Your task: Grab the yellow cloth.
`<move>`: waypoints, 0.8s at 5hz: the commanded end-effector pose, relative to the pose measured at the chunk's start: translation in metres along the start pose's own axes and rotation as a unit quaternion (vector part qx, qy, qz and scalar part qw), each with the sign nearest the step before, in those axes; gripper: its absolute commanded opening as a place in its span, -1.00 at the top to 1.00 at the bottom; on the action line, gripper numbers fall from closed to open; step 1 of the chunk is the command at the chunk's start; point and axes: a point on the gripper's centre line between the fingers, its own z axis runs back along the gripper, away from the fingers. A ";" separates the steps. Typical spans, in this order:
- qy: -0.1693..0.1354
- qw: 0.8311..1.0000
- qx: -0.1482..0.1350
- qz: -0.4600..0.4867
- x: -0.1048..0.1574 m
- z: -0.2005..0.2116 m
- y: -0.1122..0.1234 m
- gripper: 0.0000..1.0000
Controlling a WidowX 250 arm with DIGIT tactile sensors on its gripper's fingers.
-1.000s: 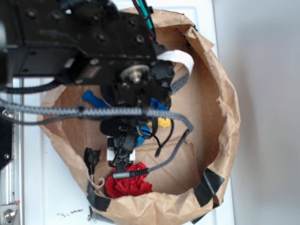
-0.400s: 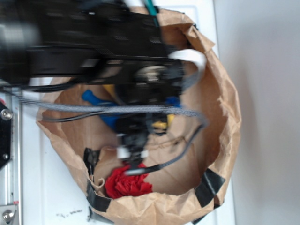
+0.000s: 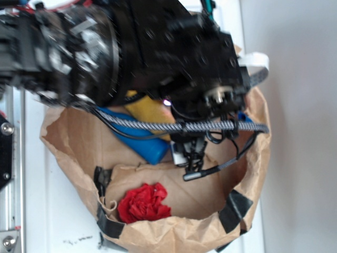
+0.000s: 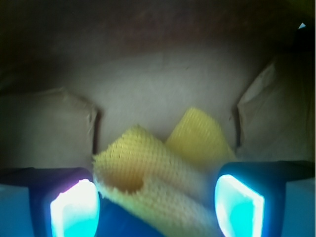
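Note:
The yellow cloth [image 4: 153, 170] lies folded and fuzzy between my gripper's [image 4: 157, 207] two glowing fingers [image 4: 74, 210], which stand wide apart and open around it without pinching it. Its left edge is close to the left finger. Something blue shows under the cloth. In the exterior view a patch of the yellow cloth [image 3: 148, 109] shows under the black arm, inside the brown paper bag [image 3: 247, 158]. The gripper [image 3: 190, 156] hangs over the bag's right half, largely hidden by its own body and cables.
A blue bottle [image 3: 141, 139] lies beside the yellow cloth in the bag. A red cloth [image 3: 143, 203] sits at the bag's near wall. Black tape patches [image 3: 234, 208] mark the rim. The bag's walls rise on all sides.
The arm has swung to the right and up in the picture. The red cloth is now uncovered, and more of the blue bottle and yellow cloth shows.

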 end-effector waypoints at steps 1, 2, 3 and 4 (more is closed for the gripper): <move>-0.027 0.996 0.072 -0.040 -0.013 -0.024 -0.033 -1.00; -0.011 0.996 0.086 -0.028 -0.013 -0.035 -0.037 1.00; -0.007 0.996 0.088 -0.029 -0.014 -0.036 -0.037 1.00; -0.012 0.996 0.083 -0.028 -0.014 -0.032 -0.036 1.00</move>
